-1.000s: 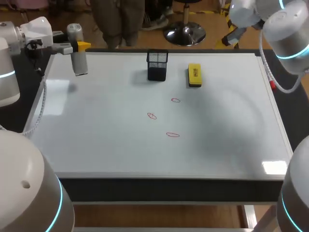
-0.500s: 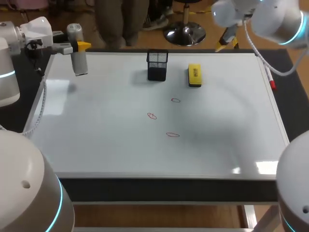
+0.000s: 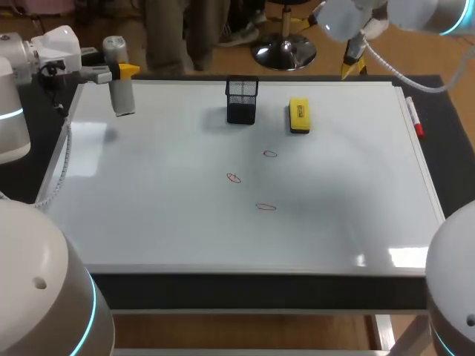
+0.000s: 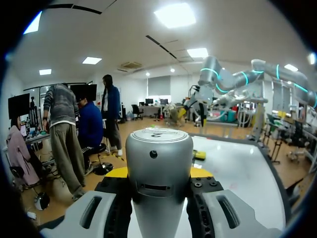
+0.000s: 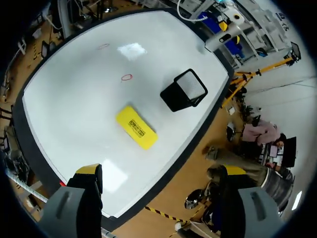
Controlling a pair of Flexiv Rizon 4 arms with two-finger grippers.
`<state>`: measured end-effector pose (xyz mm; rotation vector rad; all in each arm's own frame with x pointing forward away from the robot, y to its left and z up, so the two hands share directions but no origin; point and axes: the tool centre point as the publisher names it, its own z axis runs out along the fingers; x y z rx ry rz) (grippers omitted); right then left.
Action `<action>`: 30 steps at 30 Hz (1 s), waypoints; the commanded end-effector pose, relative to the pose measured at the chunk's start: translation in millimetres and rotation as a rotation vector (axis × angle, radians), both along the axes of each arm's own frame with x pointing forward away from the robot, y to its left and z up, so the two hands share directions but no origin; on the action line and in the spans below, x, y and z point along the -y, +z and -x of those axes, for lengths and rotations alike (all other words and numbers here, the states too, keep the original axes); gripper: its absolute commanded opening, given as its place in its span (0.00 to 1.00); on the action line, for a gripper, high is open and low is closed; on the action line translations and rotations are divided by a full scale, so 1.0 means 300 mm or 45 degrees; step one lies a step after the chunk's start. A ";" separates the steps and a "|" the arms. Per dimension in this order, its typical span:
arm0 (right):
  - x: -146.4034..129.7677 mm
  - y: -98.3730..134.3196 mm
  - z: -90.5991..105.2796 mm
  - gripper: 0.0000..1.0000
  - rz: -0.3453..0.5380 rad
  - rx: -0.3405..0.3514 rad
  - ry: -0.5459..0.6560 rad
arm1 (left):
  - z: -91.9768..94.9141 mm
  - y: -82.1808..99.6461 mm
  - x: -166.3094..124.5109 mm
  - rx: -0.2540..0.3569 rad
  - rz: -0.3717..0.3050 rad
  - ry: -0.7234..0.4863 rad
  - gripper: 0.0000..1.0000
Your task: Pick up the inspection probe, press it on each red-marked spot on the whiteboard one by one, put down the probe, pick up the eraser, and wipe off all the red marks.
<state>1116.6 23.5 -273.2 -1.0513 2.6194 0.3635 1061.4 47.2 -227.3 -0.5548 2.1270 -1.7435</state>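
Left gripper (image 3: 122,71) is closed on the inspection probe (image 3: 122,95), holding the silver cylinder upright over the far left corner of the whiteboard (image 3: 148,208); whether its foot touches the board or hangs just above it I cannot tell. Right gripper (image 3: 352,62) is spread wide with nothing between its fingers, up above the far edge of the table (image 3: 453,170), and its wrist view looks down on the yellow eraser (image 3: 299,116) lying flat near the black mesh holder (image 3: 242,100). All three red marks (image 3: 269,154) (image 3: 234,178) (image 3: 266,207) sit unwiped near the board's middle, well apart from the probe. With the probe in hand and far from any mark, I judge the pressing step to be the one in hand, not yet begun or at least not visibly done. The next move would be to carry the probe across to the nearest mark, keep it upright, and lower it squarely onto the red oval. The eraser should wait until the probe is set down.
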 end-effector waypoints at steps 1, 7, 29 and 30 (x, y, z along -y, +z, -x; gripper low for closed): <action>0.020 0.026 0.006 1.00 0.031 -0.410 0.240 | 0.001 0.002 0.001 0.002 0.000 0.002 0.00; 0.012 0.035 0.033 1.00 -0.015 -0.449 0.299 | 0.001 0.002 0.001 0.002 0.000 0.002 0.00; 0.020 0.039 0.038 1.00 0.014 -0.433 0.250 | 0.001 0.002 0.001 0.002 0.000 0.002 0.00; 0.020 0.039 0.038 1.00 0.014 -0.433 0.250 | 0.001 0.002 0.001 0.002 0.000 0.002 0.00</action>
